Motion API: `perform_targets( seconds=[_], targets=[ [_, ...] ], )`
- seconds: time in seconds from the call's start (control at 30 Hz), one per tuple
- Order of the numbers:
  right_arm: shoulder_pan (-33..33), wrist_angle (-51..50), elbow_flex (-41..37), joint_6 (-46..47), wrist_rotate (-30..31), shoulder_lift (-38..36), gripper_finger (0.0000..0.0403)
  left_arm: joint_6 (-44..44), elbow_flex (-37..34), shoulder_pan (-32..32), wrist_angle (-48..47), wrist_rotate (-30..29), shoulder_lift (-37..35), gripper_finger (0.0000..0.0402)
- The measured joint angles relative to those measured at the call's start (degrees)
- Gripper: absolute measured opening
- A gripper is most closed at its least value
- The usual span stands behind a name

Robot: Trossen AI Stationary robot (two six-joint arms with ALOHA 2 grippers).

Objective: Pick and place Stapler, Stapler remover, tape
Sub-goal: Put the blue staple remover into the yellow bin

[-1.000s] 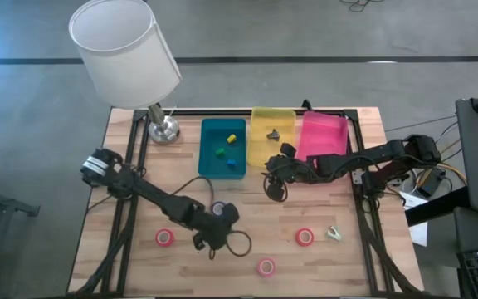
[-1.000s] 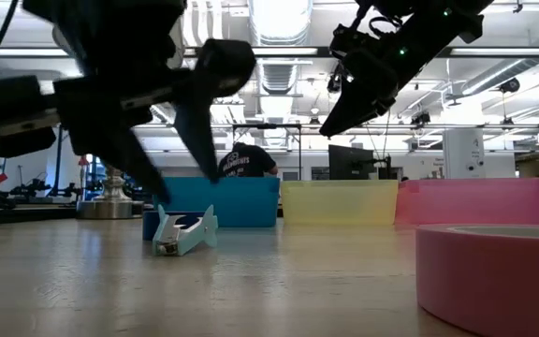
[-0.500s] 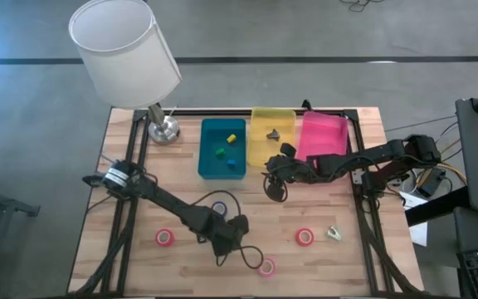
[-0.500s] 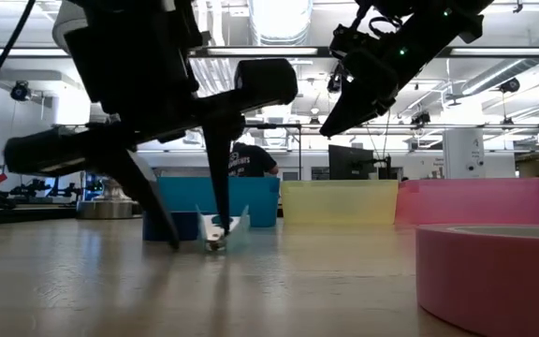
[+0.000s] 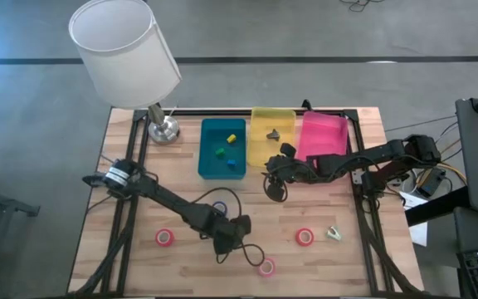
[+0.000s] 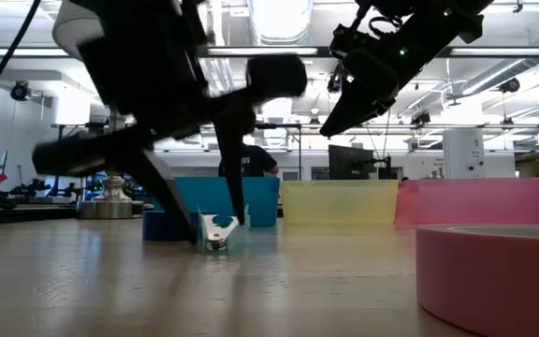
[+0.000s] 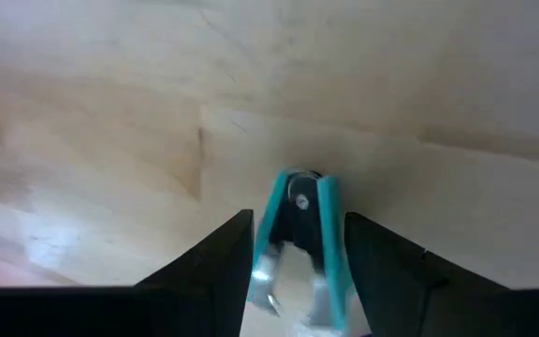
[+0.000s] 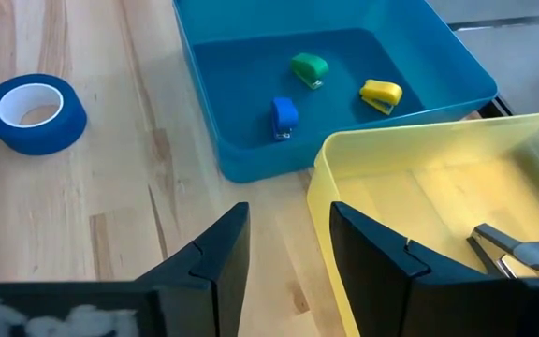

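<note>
A teal staple remover [image 7: 298,239] lies on the table [image 5: 363,208], claws toward the wrist camera, and also shows in the low view [image 6: 215,232]. My left gripper [image 7: 298,271] [image 5: 226,239] is down over it and open, one finger on either side. Three red-pink tape rolls [image 5: 165,237] [image 5: 304,237] [image 5: 265,267] and a blue roll [image 8: 34,110] lie flat on the wood. Small green, yellow and blue staplers [image 8: 309,67] lie in the blue bin [image 5: 207,141]. My right gripper [image 5: 274,184] [image 8: 288,253] hangs open above the table by the bins. My left gripper comes at the teal staple remover from above, slanting down, with its fingers [image 6: 237,201] close along the remover's two teal sides [image 7: 268,220]. The remover rests on the table. I cannot tell whether the fingers touch it.
A dark staple remover [image 8: 508,248] lies in the yellow bin [image 5: 260,149]; a pink bin [image 5: 322,133] stands beside it. A pale staple remover [image 5: 334,233] lies near the right red-pink roll. A lamp [image 5: 127,50] stands at the far left corner. A person stands in the room behind [image 6: 246,161].
My left gripper has moved toward the table's near right and come down around the teal staple remover. The remover has turned on the table, from lying side-on to the low camera to end-on, and shifted slightly. My right arm has kept still.
</note>
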Motion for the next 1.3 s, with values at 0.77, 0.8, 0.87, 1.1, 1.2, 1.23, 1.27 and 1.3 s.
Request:
perform_targets(
  seconds=[0.77, 0.8, 0.87, 1.1, 1.2, 1.23, 1.27, 1.3],
  targets=[
    [0.0, 0.02, 0.0, 0.0, 0.0, 0.02, 0.0139, -5.3, 0.19, 4.55, 3.86, 6.08, 2.04, 0.015],
    [0.0, 0.02, 0.0, 0.0, 0.0, 0.02, 0.0139, -6.33, 0.19, 4.57, 3.87, 6.03, 2.04, 0.0141],
    [-0.01, 0.02, 0.0, 0.0, 0.0, 0.02, 0.0139, -8.08, 0.19, 4.57, 3.86, 6.03, 2.0, 0.0121],
    [0.0, 0.02, 0.0, 0.0, 0.0, 0.02, 0.0146, -11.74, 0.17, 4.57, 3.88, 5.94, 1.87, 0.006],
    [0.0, 0.02, 0.0, 0.0, 0.0, 0.02, 0.0142, -13.47, 0.13, 4.57, 4.53, 5.9, 1.87, 0.0047],
    [0.0, 0.02, 0.0, 0.0, 0.0, 0.02, 0.0141, -13.9, 0.13, 4.57, 4.64, 5.85, 1.87, 0.0045],
    [0.0, 0.02, 0.0, 0.0, 0.0, 0.02, 0.0139, -14.23, 0.13, 4.57, 4.66, 5.79, 1.87, 0.0042],
    [-0.02, 0.02, 0.0, 0.0, 0.0, 0.02, 0.0138, -14.41, 0.13, 4.57, 4.69, 5.74, 1.87, 0.004]
  ],
)
